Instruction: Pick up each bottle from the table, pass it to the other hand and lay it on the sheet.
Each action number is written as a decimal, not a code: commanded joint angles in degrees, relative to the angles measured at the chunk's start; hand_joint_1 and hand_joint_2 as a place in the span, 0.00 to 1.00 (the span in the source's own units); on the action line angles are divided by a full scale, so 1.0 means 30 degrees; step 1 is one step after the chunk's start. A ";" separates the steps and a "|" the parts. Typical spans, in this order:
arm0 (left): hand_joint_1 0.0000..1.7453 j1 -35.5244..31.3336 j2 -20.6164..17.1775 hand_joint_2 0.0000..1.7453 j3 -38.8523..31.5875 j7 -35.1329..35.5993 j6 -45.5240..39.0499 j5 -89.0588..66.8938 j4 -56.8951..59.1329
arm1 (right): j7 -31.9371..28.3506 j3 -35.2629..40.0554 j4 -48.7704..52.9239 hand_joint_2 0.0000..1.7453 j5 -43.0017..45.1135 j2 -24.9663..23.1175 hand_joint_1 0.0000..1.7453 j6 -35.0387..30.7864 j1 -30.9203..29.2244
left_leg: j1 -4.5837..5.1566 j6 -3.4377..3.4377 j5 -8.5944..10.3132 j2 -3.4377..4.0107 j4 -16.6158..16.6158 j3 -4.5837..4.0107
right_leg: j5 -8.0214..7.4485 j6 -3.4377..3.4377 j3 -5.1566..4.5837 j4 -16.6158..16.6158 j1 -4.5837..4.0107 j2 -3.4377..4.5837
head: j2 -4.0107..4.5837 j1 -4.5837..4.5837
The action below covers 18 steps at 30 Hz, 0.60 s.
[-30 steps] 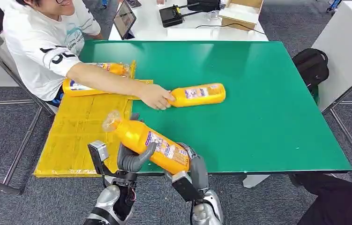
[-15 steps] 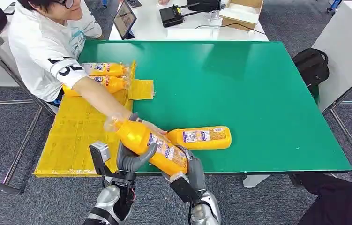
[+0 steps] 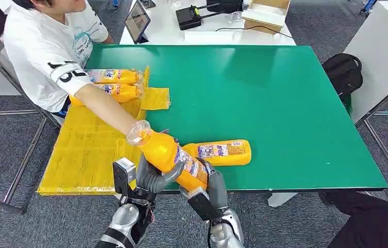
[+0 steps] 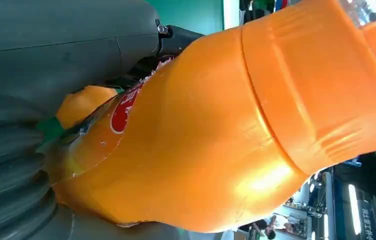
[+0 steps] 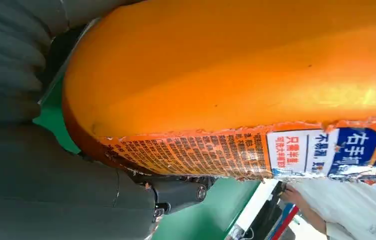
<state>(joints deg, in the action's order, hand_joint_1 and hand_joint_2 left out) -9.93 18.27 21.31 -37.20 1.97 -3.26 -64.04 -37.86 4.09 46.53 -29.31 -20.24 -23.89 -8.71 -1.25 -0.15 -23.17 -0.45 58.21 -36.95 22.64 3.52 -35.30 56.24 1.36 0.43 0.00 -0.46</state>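
Observation:
Both my hands hold one orange bottle (image 3: 168,152) above the table's front edge, its clear cap pointing towards the yellow sheet (image 3: 78,150). My left hand (image 3: 153,178) wraps its middle and my right hand (image 3: 213,188) grips its base. Up close, the left wrist view shows the bottle (image 4: 216,140) against my left hand (image 4: 35,60), and the right wrist view shows its label end (image 5: 236,70) in my right hand (image 5: 25,190). A second orange bottle (image 3: 217,152) lies on the green table (image 3: 284,103) just behind. Two more bottles (image 3: 111,76) (image 3: 119,92) lie at the sheet's far end.
A person in a white shirt sits at the far left, their arm (image 3: 106,106) reaching across the sheet towards the lying bottle. Behind the table are a tablet (image 3: 137,21), a black device (image 3: 189,16) and a cardboard box (image 3: 266,11). A black backpack (image 3: 342,72) sits at the right.
The person slid a bottle from mid-table to the front edge, behind my hands. The held bottle and my left hand shifted slightly right and up.

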 commanded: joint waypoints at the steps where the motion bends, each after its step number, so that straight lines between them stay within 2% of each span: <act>1: 1.00 -0.0618 0.0426 1.00 0.0038 0.0484 0.1463 0.0721 0.1073 | -0.0130 0.0419 -0.0567 1.00 -0.0286 0.0098 1.00 -0.0255 -0.0583 | -0.0002 0.0030 -0.0056 0.0009 -0.0002 0.0114 | 0.0051 -0.0064 0.0117 -0.0008 -0.0019 -0.0020 | 0.0000 0.0000; 8: 1.00 -0.0641 0.0538 1.00 -0.0105 0.0383 0.0758 0.0350 0.1049 | -0.0223 0.0748 -0.0847 1.00 -0.0123 0.0080 1.00 -0.0313 -0.0539 | 0.0003 0.0017 -0.0021 0.0001 -0.0007 0.0047 | 0.0021 -0.0035 0.0048 -0.0007 -0.0006 -0.0016 | 0.0000 0.0007; 9: 1.00 -0.0703 0.0568 1.00 -0.0277 0.0219 0.0350 0.0223 0.0925 | -0.0277 0.0788 -0.0811 1.00 0.0003 0.0080 0.10 -0.0054 -0.0552 | -0.0002 0.0027 -0.0053 0.0009 0.0000 0.0105 | 0.0048 -0.0058 0.0107 -0.0006 -0.0018 -0.0018 | 0.0000 0.0007; 10: 1.00 -0.0771 0.0576 1.00 -0.0378 0.0132 0.0003 0.0096 0.0758 | -0.0343 0.0832 -0.0696 1.00 0.0153 0.0080 0.00 0.0106 -0.0546 | -0.0001 0.0020 -0.0030 0.0006 -0.0001 0.0058 | 0.0027 -0.0040 0.0060 -0.0006 -0.0012 -0.0014 | 0.0000 0.0007; 11: 1.00 -0.0847 0.0576 1.00 -0.0478 0.0024 -0.0367 0.0002 0.0496 | -0.0452 0.0929 -0.0528 1.00 0.0359 0.0080 0.00 0.0423 -0.0541 | -0.0003 0.0025 -0.0044 0.0005 0.0004 0.0081 | 0.0040 -0.0052 0.0084 -0.0002 -0.0017 -0.0020 | 0.0000 0.0007; 12: 1.00 -0.1023 0.0556 1.00 -0.0615 0.0020 -0.0487 0.0045 0.0187 | -0.0715 0.1141 -0.0192 0.00 0.0492 0.0080 0.00 0.0489 -0.0527 | -0.0003 0.0016 -0.0021 0.0000 0.0001 0.0037 | 0.0020 -0.0035 0.0041 -0.0003 -0.0012 -0.0017 | 0.0000 0.0000; 16: 1.00 -0.2338 -0.0150 1.00 -0.1860 -0.0038 -0.1369 0.0505 -0.2023 | -0.0715 0.2624 0.0468 0.00 0.0810 0.0094 0.00 0.1351 -0.0826 | -0.0016 0.0026 -0.0061 0.0012 0.0046 0.0070 | 0.0054 -0.0072 0.0072 0.0037 -0.0034 -0.0018 | 0.0000 0.0007; 17: 1.00 -0.2598 -0.0363 1.00 -0.2103 0.0504 -0.1252 0.0769 -0.2571 | -0.0715 0.2837 0.0303 0.00 0.0970 0.0080 0.00 0.1253 -0.0958 | -0.0010 0.0015 -0.0024 0.0018 0.0038 -0.0001 | 0.0020 -0.0053 -0.0005 0.0038 -0.0022 -0.0005 | 0.0000 0.0000; 18: 1.00 -0.2667 -0.0428 1.00 -0.2247 0.0830 -0.1159 0.0856 -0.2839 | -0.0715 0.2996 0.0177 0.00 0.1112 0.0080 0.00 0.1139 -0.1055 | -0.0012 0.0021 -0.0049 0.0027 0.0050 0.0046 | 0.0041 -0.0071 0.0038 0.0051 -0.0028 -0.0002 | 0.0000 0.0000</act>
<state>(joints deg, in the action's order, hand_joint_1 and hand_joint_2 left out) -10.51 18.27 20.18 -37.31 -0.83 -2.84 -65.79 -38.05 6.82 47.15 -27.41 -20.20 -21.48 -8.90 -1.26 -0.15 -23.16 -0.46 58.21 -36.96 22.63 3.52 -35.31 56.25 1.36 0.43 0.00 -0.46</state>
